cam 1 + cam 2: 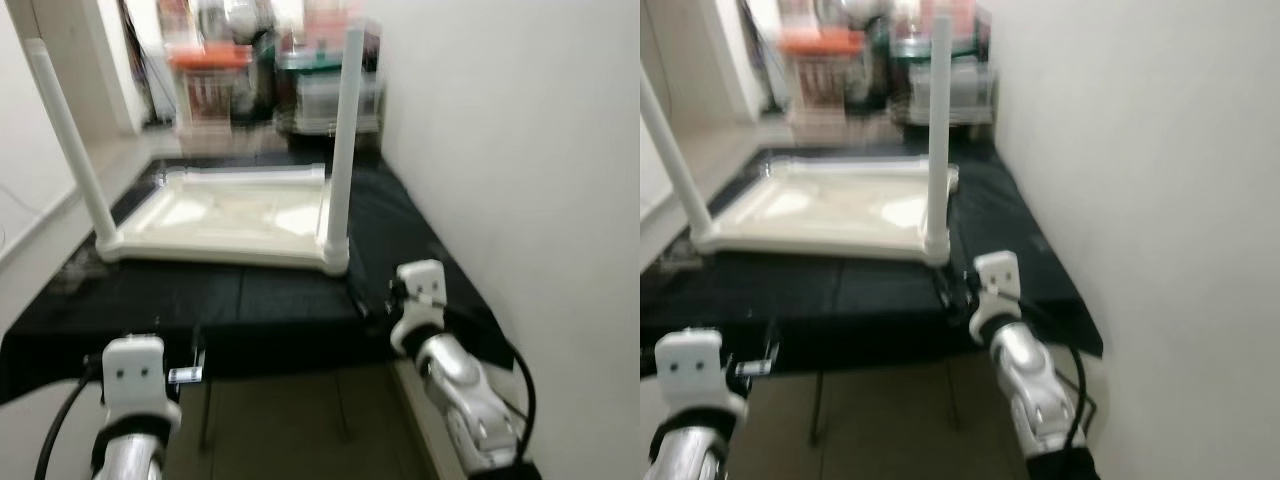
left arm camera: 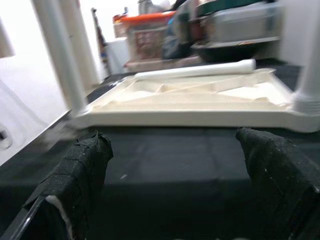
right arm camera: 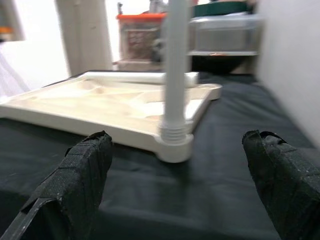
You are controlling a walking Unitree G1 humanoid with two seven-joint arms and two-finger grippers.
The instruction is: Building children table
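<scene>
White tabletop (image 1: 235, 215) upside down mid-frame on black surface (image 1: 260, 290), two legs (image 1: 345, 130) upright, third probably lying loose (image 2: 195, 70). Left gripper (image 2: 175, 165) and right gripper (image 3: 175, 170) fingers apart, near edge.

Head cams look down from above at the tabletop (image 1: 230, 215); both wrist cams sit low at the mat's (image 2: 165, 150) near edge, facing that same tabletop.
</scene>
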